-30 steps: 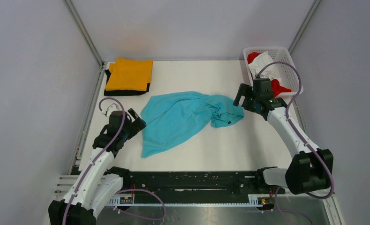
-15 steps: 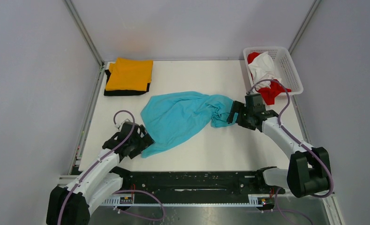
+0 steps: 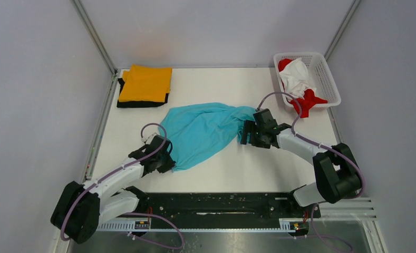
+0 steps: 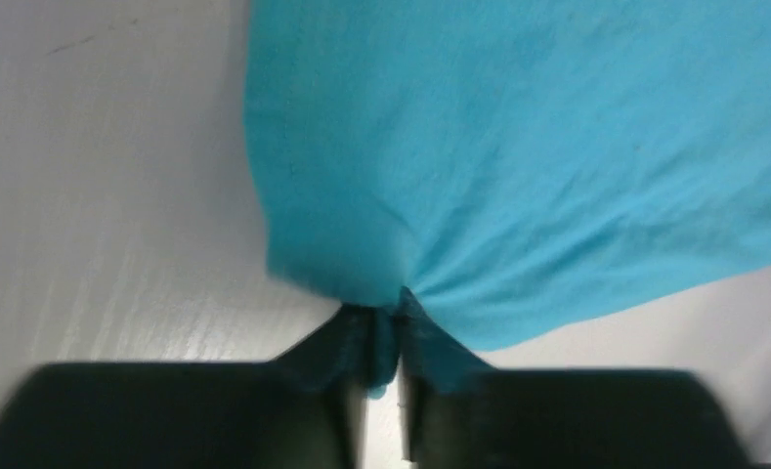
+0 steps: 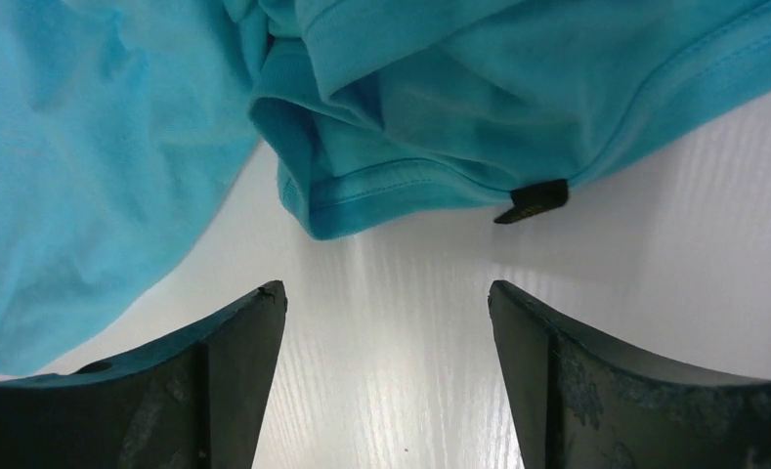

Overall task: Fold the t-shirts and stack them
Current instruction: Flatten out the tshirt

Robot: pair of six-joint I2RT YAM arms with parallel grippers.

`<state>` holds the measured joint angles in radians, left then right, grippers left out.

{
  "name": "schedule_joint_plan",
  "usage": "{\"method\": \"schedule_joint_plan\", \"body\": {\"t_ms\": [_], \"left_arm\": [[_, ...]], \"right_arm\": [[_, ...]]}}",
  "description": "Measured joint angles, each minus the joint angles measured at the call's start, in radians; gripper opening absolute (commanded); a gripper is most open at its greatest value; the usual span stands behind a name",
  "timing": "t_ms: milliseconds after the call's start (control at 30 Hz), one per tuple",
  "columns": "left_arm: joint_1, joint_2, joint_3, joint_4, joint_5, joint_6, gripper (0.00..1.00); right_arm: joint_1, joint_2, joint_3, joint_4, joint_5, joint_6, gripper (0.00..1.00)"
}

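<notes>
A turquoise t-shirt (image 3: 203, 132) lies crumpled across the middle of the table. My left gripper (image 3: 166, 161) is shut on its near left corner, and the left wrist view shows the cloth (image 4: 518, 147) pinched between the fingers at the left gripper (image 4: 386, 337). My right gripper (image 3: 246, 133) stands open at the shirt's bunched right end; in the right wrist view the hem (image 5: 410, 186) lies just ahead of the right gripper (image 5: 386, 293), which has only bare table between its fingers. An orange t-shirt (image 3: 145, 83) lies folded on a black one (image 3: 142, 103) at the back left.
A white lattice basket (image 3: 327, 79) at the back right holds a white t-shirt (image 3: 296, 74) and a red one (image 3: 305, 103) hanging over its near rim. A metal rail (image 3: 97, 137) runs along the table's left edge.
Both arms came down to the turquoise shirt. The left gripper moved to its near left corner and shut on the cloth. The right gripper moved left to the bunched right end.
</notes>
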<state>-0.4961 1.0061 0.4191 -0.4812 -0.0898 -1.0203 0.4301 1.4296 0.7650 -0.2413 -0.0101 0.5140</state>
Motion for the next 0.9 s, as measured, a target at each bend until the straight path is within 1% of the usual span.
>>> {"method": "schedule_joint_plan", "body": {"t_ms": [133, 267, 367, 600, 633, 667, 700, 767, 800, 833, 900], "left_arm": [[-0.040, 0.057, 0.013, 0.028, -0.027, -0.025, 0.00], [-0.056, 0.053, 0.014, 0.027, -0.054, -0.024, 0.00], [-0.057, 0.039, 0.014, 0.023, -0.069, -0.023, 0.00], [-0.057, 0.030, 0.026, 0.017, -0.076, -0.020, 0.00], [-0.057, 0.030, 0.027, 0.017, -0.076, -0.019, 0.00], [-0.057, 0.030, 0.029, 0.014, -0.076, -0.019, 0.00], [-0.057, 0.030, 0.031, 0.011, -0.076, -0.019, 0.00], [-0.057, 0.029, 0.039, 0.004, -0.078, -0.016, 0.00], [-0.057, 0.027, 0.043, 0.001, -0.080, -0.015, 0.00], [-0.057, 0.023, 0.046, -0.001, -0.082, -0.013, 0.00], [-0.057, 0.004, 0.056, -0.011, -0.086, -0.004, 0.00]], "right_arm": [[0.040, 0.076, 0.027, 0.017, 0.029, 0.007, 0.74], [0.058, 0.162, 0.090, 0.019, 0.076, 0.003, 0.71], [0.077, 0.195, 0.125, 0.021, 0.123, -0.005, 0.69], [0.121, 0.285, 0.207, -0.003, 0.201, -0.018, 0.59], [0.126, 0.299, 0.222, -0.019, 0.213, -0.019, 0.55], [0.129, 0.309, 0.237, -0.025, 0.222, -0.019, 0.48], [0.132, 0.321, 0.249, -0.037, 0.235, -0.019, 0.37], [0.135, 0.335, 0.266, -0.058, 0.262, -0.019, 0.11], [0.136, 0.336, 0.267, -0.064, 0.272, -0.024, 0.02], [0.136, 0.336, 0.266, -0.071, 0.288, -0.021, 0.00], [0.137, 0.327, 0.258, -0.073, 0.314, -0.016, 0.00]]}}
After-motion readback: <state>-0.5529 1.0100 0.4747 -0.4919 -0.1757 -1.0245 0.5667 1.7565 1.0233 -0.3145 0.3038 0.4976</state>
